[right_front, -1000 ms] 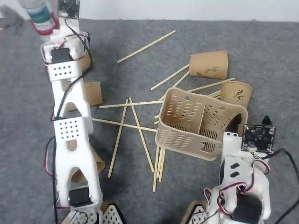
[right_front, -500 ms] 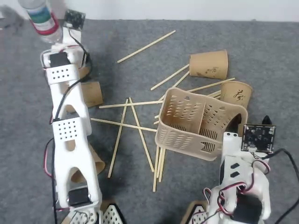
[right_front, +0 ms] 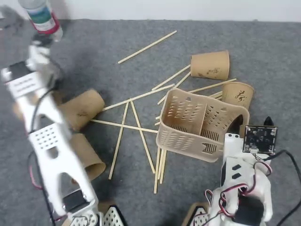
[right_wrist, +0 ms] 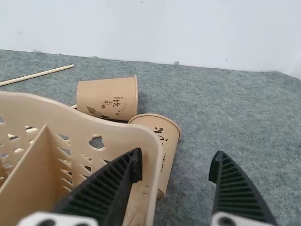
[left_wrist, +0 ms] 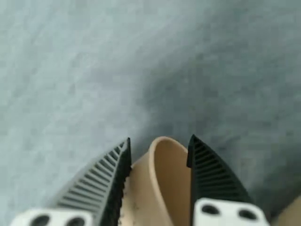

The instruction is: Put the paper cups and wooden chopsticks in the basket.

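Swinging leftward since the earlier frames, the left arm [right_front: 47,141] is uncovering a loose paper cup [right_front: 82,109], which is now lying on its side lower on the grey mat [right_front: 263,42] than before. The long chopstick [right_front: 138,97] by its base is slanting more steeply than it was. The left gripper [left_wrist: 160,139] is staying part open at a paper cup [left_wrist: 164,183], its fingers [left_wrist: 110,174] on either side of the wall near the rim; the arm's blur in the high view is keeping me from telling where over the mat this cup is sitting. A third cup [right_front: 89,160] is lying beneath the left arm near its base. An upper cup [right_front: 210,65] is lying on its side beyond the basket [right_front: 186,136], and a right-hand cup [right_front: 238,93] is lying just beside the basket's far right corner. The other wooden chopsticks [right_front: 141,134] are lying scattered left of the basket and partly under it. The right gripper [right_wrist: 178,155] is hanging wide open and holding nothing, one finger over the basket's corner rim and the other outside it. A bottle [right_front: 41,16] is standing at the far left corner.
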You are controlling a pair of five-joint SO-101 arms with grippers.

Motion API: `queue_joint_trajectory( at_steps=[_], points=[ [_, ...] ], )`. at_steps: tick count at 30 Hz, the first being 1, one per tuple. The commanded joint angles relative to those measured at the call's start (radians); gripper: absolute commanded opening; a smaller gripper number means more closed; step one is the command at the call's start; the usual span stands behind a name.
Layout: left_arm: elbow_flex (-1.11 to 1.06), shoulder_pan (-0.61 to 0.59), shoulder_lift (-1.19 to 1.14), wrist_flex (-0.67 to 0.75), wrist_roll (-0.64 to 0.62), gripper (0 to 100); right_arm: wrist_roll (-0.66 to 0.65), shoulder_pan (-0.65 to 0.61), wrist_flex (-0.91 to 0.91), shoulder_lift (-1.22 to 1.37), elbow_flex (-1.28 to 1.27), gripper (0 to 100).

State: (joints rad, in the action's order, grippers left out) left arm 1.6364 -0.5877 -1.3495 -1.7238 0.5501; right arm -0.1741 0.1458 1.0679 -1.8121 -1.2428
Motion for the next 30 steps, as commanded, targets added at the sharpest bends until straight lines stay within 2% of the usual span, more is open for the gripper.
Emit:
queue_joint_trajectory(
  at_steps=[1, 9, 12, 16, 20, 24, 27, 30],
  points=[
    [0.035, -0.121, 0.133, -0.032, 0.051, 19, -0.018, -0.002, 0.005, -0.002, -0.025, 24.5],
    [0.025, -0.203, 0.308, -0.035, 0.052, 20, -0.018, -0.002, 0.005, -0.002, -0.028, 24.5],
    [-0.051, -0.227, 0.388, -0.037, 0.075, 20, -0.018, -0.004, -0.001, -0.002, -0.032, 24.5],
    [-0.305, -0.239, 0.580, -0.037, 0.084, 20, -0.018, -0.004, -0.008, -0.002, -0.035, 24.5],
    [-0.694, -0.183, 0.818, -0.034, 0.077, 20, -0.018, -0.004, -0.010, -0.002, -0.043, 24.5],
    [-0.978, -0.077, 0.997, 0.028, -0.071, 20, -0.018, -0.004, -0.008, -0.002, -0.043, 24.5],
    [-1.029, -0.037, 1.023, 0.071, -0.213, 20, -0.017, -0.004, -0.004, -0.002, -0.044, 24.5],
    [-1.032, -0.038, 0.991, 0.031, -0.321, 19, -0.015, -0.004, -0.002, -0.002, -0.046, 24.5]
  ],
)
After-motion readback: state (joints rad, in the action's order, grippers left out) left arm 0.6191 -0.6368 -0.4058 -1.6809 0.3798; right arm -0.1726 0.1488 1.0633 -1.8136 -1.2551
